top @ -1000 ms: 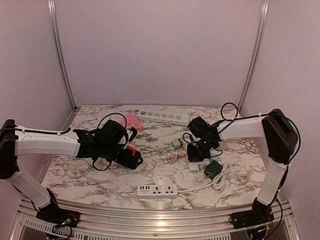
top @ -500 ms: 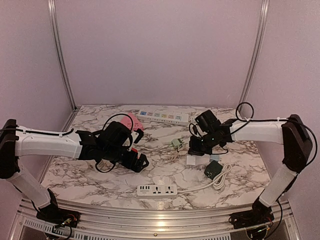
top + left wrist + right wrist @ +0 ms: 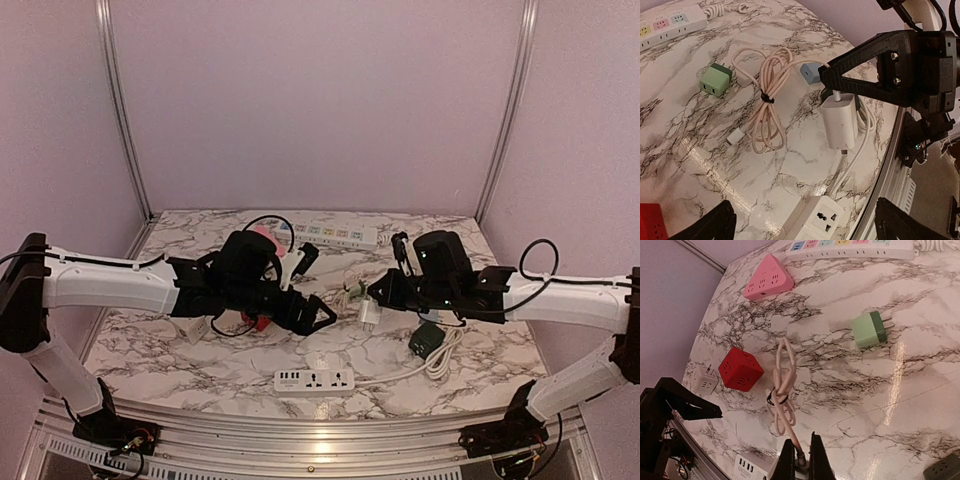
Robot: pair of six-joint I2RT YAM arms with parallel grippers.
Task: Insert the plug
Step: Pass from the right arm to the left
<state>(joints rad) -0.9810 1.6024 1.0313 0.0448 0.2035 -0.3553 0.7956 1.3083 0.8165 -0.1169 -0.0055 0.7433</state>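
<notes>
White plug: hanging from the pink cable's connector, which is pinched by right gripper, held above mid-table. Left gripper: jaws wide, holding nothing, at 9 o'clock of plug in top view. 1 power strip: flat on table, 7 o'clock of plug. 1 coiled cable: just beside plug.

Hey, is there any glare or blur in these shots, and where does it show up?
Top external: evenly lit and sharp, no strong shadows. Left wrist: a glare streak on the marble table below the coiled cable; the white charger is in focus. Right wrist: a glare streak just right of the green adapter.
</notes>
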